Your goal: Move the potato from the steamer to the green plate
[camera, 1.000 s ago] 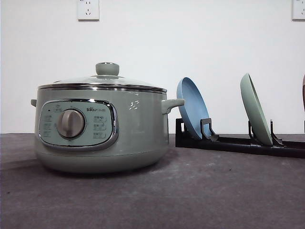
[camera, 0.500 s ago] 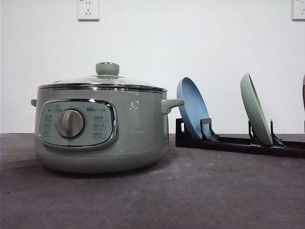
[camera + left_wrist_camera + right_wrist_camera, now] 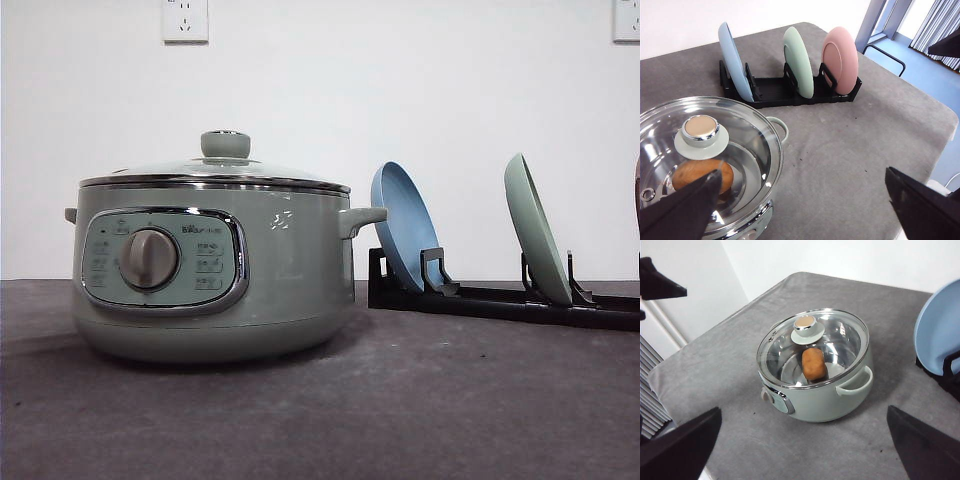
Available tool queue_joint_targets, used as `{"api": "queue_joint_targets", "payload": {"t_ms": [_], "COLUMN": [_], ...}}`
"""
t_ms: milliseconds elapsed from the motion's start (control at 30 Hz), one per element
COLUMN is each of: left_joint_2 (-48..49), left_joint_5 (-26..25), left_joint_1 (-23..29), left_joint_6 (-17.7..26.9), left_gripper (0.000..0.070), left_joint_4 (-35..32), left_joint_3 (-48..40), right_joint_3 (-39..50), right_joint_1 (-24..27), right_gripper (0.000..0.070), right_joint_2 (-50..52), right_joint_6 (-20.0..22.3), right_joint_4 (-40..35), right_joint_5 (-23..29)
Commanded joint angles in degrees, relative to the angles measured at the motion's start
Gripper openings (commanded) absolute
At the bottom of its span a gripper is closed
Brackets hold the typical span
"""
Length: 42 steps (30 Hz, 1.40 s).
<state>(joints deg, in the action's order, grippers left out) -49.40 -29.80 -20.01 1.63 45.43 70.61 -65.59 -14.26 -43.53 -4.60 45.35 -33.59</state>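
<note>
The potato [image 3: 813, 363] is seen lying inside the steamer [image 3: 816, 365] under its closed glass lid [image 3: 812, 347], off to the left of the released left pincer [image 3: 800, 212], judged nearer than the released right pincer [image 3: 802, 450].

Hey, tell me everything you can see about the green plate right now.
The green plate is a smooth, glossy, pale mint-green round dish with a raised rim, ceramic-looking. It stands on edge, tilted a little, in a slot of the black dish rack, held by the rack's uprights. In the left wrist view it is the middle plate, between the blue plate and the pink plate, touching neither. It holds nothing.
</note>
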Motion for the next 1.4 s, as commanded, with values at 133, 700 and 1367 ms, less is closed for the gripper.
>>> {"api": "queue_joint_targets", "payload": {"t_ms": [133, 700, 1367], "left_joint_2": [-0.8, -0.8, -0.8], "left_joint_5": [-0.3, -0.3, -0.3], "left_joint_1": [-0.3, -0.3, -0.3], "left_joint_6": [0.2, 0.3, -0.2], "left_gripper": [0.0676, 0.0675, 0.0675], "left_joint_4": [-0.3, 0.0, 0.0], "left_joint_3": [1.3, 1.2, 1.3], "right_joint_3": [-3.0, -20.4, -21.6], "right_joint_1": [0.0, 9.5, 13.0], "right_gripper": [0.0671, 0.0668, 0.0540], "right_joint_2": [-6.4, -40.2, -56.2], "right_joint_6": [-8.8, -8.7, -14.0], "right_joint_4": [-1.2, -5.3, -21.2], "right_joint_5": [10.7, 13.5, 11.4]}}
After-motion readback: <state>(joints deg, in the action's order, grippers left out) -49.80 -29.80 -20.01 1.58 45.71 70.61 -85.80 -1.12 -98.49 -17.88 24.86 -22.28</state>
